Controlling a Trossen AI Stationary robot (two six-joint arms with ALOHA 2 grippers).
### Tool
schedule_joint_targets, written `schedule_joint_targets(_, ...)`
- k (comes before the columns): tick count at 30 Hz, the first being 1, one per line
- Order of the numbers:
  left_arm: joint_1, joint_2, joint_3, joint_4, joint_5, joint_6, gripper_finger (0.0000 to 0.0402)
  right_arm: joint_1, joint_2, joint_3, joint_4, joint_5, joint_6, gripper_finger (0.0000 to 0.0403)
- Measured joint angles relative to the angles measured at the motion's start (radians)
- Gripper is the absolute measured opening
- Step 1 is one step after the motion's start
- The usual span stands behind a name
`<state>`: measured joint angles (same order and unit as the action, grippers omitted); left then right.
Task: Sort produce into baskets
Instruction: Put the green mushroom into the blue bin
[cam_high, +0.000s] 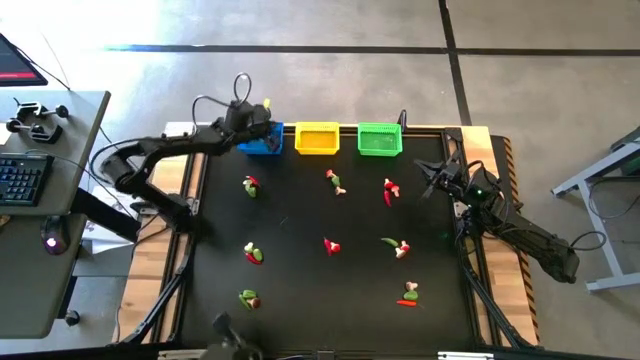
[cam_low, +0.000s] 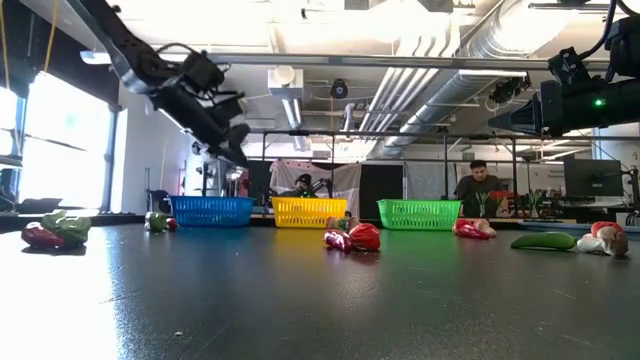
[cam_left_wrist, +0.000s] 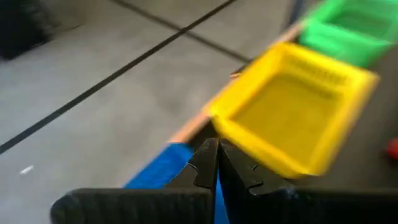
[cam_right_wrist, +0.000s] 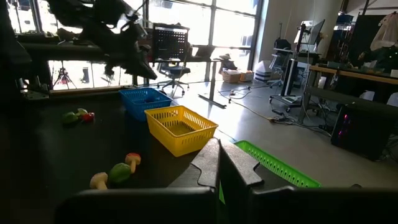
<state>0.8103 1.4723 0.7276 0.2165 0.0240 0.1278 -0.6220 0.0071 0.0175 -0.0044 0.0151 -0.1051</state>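
Three baskets stand in a row at the table's far edge: blue (cam_high: 262, 143), yellow (cam_high: 316, 139) and green (cam_high: 379, 140). My left gripper (cam_high: 264, 124) hovers over the blue basket, shut with nothing visible between its fingers (cam_left_wrist: 208, 165); the yellow basket (cam_left_wrist: 292, 118) lies just beyond it. Small produce pieces lie scattered on the black mat, among them a red-green one (cam_high: 250, 185), a red one (cam_high: 331, 246) and a green one (cam_high: 397, 246). My right gripper (cam_high: 432, 181) waits, shut and empty, at the right edge near the green basket (cam_right_wrist: 280, 167).
More produce lies toward the front of the mat (cam_high: 248, 297) and at the front right (cam_high: 408, 293). A desk with a keyboard (cam_high: 25, 180) stands left of the table. A person (cam_low: 478, 185) sits in the room behind the baskets.
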Motion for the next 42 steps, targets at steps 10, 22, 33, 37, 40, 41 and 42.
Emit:
schedule_joint_targets(10,-0.253,-0.160,-0.063,-0.126,0.075,0.022,0.0000,0.000,0.000,0.000,0.000,0.000,0.000,0.0000)
schedule_joint_targets(22,-0.483,-0.175,-0.002,-0.508,-0.022,0.039,0.0000,0.000,0.000,0.000,0.000,0.000,0.000,0.0000)
schedule_joint_targets(33,-0.455,-0.175,0.120,-1.105,-0.317,-0.142,0.0020,0.000,0.000,0.000,0.000,0.000,0.000,0.0000)
schedule_joint_targets(37,-0.426,-0.175,0.092,-1.124,-0.319,-0.137,0.0044,0.000,0.000,0.000,0.000,0.000,0.000,0.0000)
schedule_joint_targets(40,-0.398,-0.175,0.056,-1.071,-0.320,-0.109,0.0067,0.000,0.000,0.000,0.000,0.000,0.000,0.0000)
schedule_joint_targets(41,-0.391,-0.175,0.042,-1.046,-0.317,-0.095,0.0075,0.000,0.000,0.000,0.000,0.000,0.000,0.0000)
schedule_joint_targets(42,-0.383,-0.175,0.032,-1.028,-0.314,-0.085,0.0083,0.000,0.000,0.000,0.000,0.000,0.000,0.0000)
